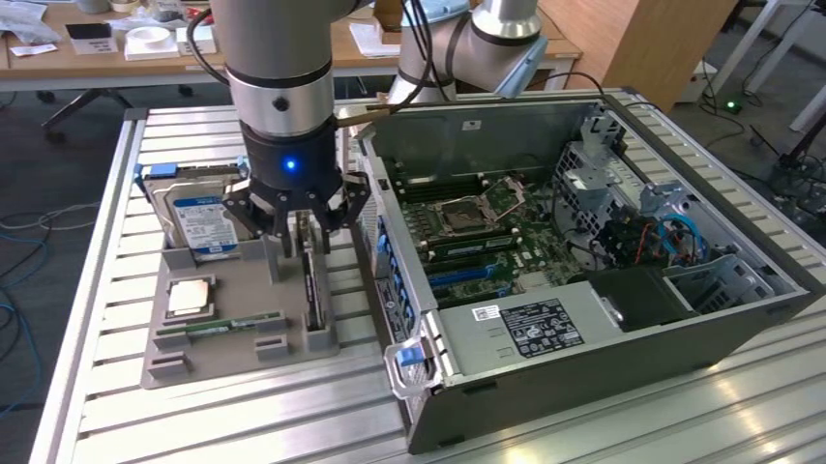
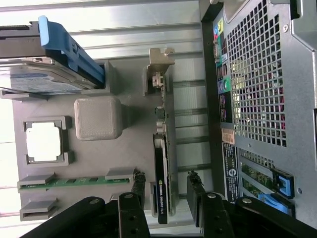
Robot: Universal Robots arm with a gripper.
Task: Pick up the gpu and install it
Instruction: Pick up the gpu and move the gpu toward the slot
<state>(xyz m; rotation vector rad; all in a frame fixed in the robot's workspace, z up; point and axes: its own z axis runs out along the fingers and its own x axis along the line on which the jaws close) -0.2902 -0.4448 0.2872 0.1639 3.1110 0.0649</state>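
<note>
The gpu stands on edge in a slot of the grey holder tray, a narrow dark strip with a metal bracket at its far end. In the wrist view the gpu runs between my two black fingers. My gripper hangs directly over the card's near half, open, one finger on each side with a small gap on both sides. Nothing is held. The open computer case lies just to the exterior view's right, its motherboard exposed.
On the same tray are a hard drive with a blue-white label, a square processor and a green memory stick. The case's rear panel stands close beside the card. Everything rests on a slatted aluminium table.
</note>
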